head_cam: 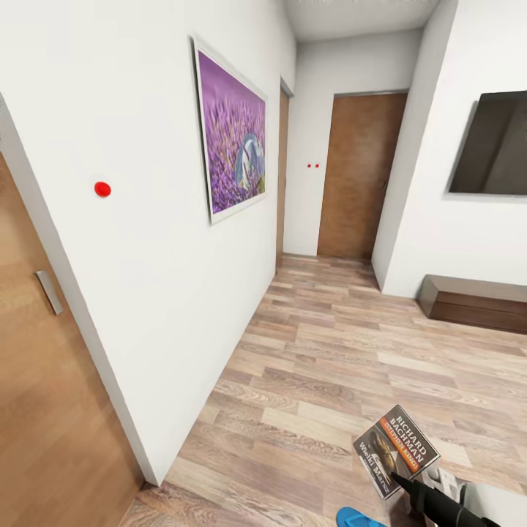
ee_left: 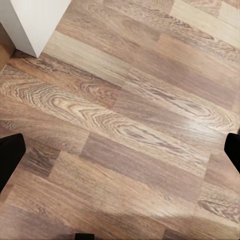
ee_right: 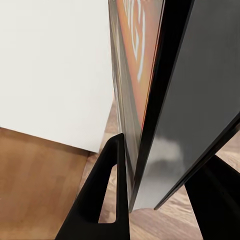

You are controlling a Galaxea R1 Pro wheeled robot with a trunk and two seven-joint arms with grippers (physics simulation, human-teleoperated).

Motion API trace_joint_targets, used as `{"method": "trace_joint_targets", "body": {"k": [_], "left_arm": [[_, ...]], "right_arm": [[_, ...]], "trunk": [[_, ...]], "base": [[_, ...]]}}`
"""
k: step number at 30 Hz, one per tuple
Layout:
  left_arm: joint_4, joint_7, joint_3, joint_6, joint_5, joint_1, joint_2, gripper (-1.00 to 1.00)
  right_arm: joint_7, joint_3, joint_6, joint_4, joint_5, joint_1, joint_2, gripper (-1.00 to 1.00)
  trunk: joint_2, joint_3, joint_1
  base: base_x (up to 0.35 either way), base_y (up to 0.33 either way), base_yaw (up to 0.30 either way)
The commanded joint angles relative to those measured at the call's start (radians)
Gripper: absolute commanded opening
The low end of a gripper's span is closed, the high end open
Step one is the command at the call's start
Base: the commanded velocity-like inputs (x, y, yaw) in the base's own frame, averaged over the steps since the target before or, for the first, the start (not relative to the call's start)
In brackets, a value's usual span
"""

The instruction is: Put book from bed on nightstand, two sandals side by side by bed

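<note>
The book (head_cam: 396, 450), dark with an orange band and white "Richard Bachman" lettering, hangs tilted above the wood floor at the lower right of the head view. My right gripper (head_cam: 401, 481) is shut on its lower edge. In the right wrist view the book (ee_right: 145, 75) is seen edge-on, clamped between the two black fingers (ee_right: 107, 200). The tip of one bright blue sandal (head_cam: 359, 518) lies on the floor at the bottom edge, just left of the book. My left gripper (ee_left: 120, 155) is open over bare floor planks. The bed and the nightstand are out of view.
A white wall with a purple painting (head_cam: 234, 128) runs along the left, with a wooden door (head_cam: 44, 380) beside its near corner. A corridor leads to a brown door (head_cam: 359, 176). On the right are a wall TV (head_cam: 490, 143) and a long low dark cabinet (head_cam: 476, 301).
</note>
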Motion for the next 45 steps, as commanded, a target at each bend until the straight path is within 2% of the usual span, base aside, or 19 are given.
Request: {"method": "trace_joint_targets", "body": {"k": [1,17,45], "left_arm": [[0.001,-0.004,-0.008,-0.003,0.011,-0.001,0.000,1.00],[0.001,-0.004,-0.008,-0.003,0.011,-0.001,0.000,1.00],[0.001,-0.004,-0.008,-0.003,0.011,-0.001,0.000,1.00]], "right_arm": [[0.003,0.005,-0.002,0.001,-0.005,-0.001,0.000,-1.00],[0.003,0.005,-0.002,0.001,-0.005,-0.001,0.000,-1.00],[-0.002,0.005,-0.004,0.002,-0.005,0.000,0.006,-1.00]], "trunk": [[-0.001,0.000,0.000],[-0.001,0.024,0.000],[-0.001,0.026,0.000]], "base": [[0.000,0.000,0.000],[0.000,0.000,0.000],[0.000,0.000,0.000]]}}
